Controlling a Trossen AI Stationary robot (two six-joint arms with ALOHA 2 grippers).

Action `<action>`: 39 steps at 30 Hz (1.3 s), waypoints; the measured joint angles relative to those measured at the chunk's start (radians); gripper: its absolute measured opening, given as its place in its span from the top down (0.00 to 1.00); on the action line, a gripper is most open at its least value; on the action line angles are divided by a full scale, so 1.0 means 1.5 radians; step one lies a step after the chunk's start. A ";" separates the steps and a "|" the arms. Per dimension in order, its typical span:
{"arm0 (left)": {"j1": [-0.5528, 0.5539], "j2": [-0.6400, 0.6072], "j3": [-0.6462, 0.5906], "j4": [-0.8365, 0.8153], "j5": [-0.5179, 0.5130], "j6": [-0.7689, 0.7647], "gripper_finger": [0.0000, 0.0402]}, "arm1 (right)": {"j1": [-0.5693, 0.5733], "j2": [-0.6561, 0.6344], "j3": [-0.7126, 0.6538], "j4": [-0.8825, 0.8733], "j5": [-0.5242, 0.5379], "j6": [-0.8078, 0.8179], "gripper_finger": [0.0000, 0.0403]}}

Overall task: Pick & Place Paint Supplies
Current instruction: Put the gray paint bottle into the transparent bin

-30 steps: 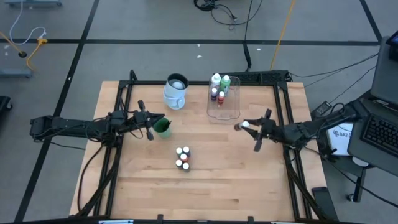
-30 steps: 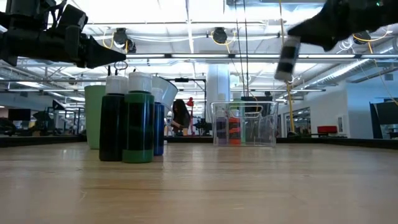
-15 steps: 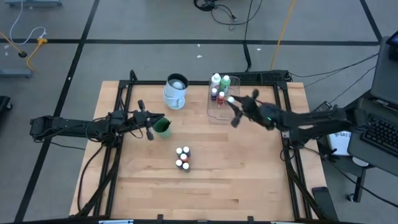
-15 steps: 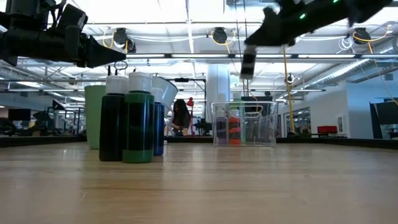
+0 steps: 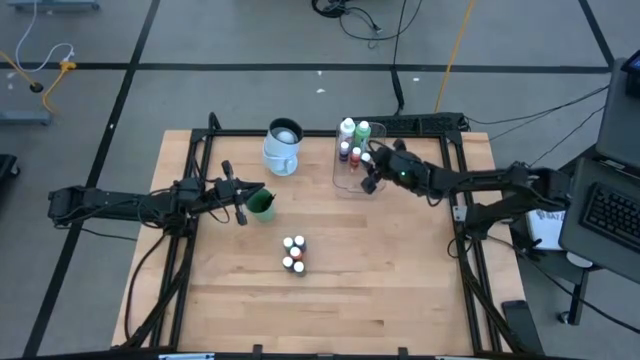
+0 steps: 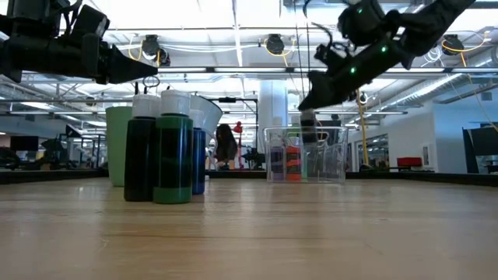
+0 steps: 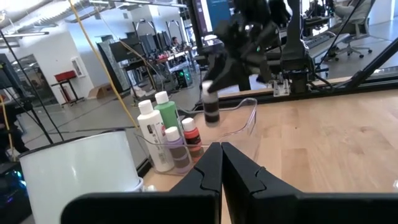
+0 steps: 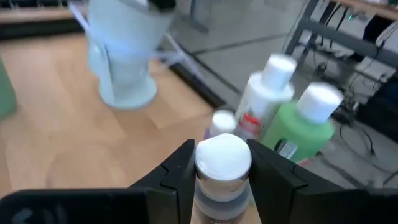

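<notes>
From above, a small white-capped bottle (image 5: 367, 160) is being gripped by the right hand (image 5: 369, 172) over the clear tray (image 5: 378, 182) on the wooden desk (image 5: 400, 270). At desk level, an office hall is being shown behind. The left hand (image 7: 221, 163) is being kept closed, empty.

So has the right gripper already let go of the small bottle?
No, the right gripper grips the small bottle by its white cap, above the tray.

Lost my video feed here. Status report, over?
Right gripper holds a small white-capped bottle above the clear tray. Left gripper shut, empty, by the green cup. Nothing blocking.
</notes>
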 joint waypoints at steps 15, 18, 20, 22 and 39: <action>0.000 0.000 0.000 0.000 0.000 -0.002 0.99 | -0.061 0.078 -0.006 0.035 0.008 0.056 0.72; 0.000 0.000 0.000 0.000 0.000 -0.002 0.99 | -0.070 0.077 -0.022 0.046 0.014 0.081 0.72; 0.000 0.000 0.000 0.000 0.000 -0.004 0.99 | -0.074 0.077 -0.043 0.077 0.022 0.083 0.72; 0.000 0.000 0.000 0.000 0.000 -0.004 0.99 | -0.076 0.078 -0.061 0.133 0.010 0.088 0.72; 0.000 0.000 0.000 0.001 0.000 -0.004 0.99 | -0.089 0.140 -0.069 0.191 0.006 0.148 0.72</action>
